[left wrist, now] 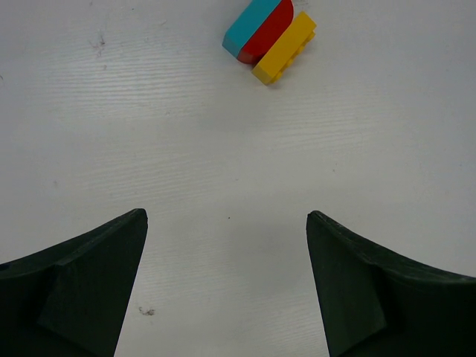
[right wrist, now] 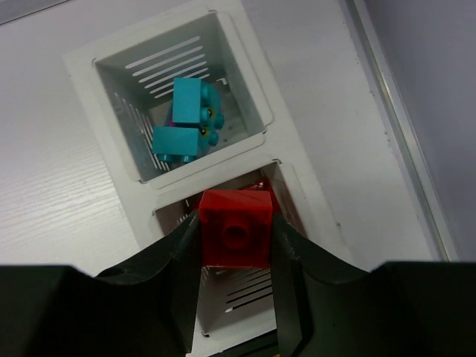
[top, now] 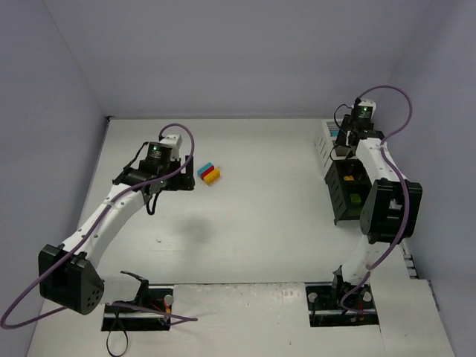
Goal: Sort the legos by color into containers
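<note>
Right gripper (right wrist: 235, 249) fingers are clamped on a red brick (right wrist: 236, 217) that I hold straight over the white bin (right wrist: 247, 295) just near of the cyan bricks (right wrist: 186, 123); left gripper (left wrist: 227, 214) fingers stand wide apart.

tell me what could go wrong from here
The red brick in the right fingers hangs near the wall shared with the bin of cyan bricks; released off centre, it might land there.
On the table the cyan piece, red piece and yellow brick touch; the open left fingers might shift all three.
</note>
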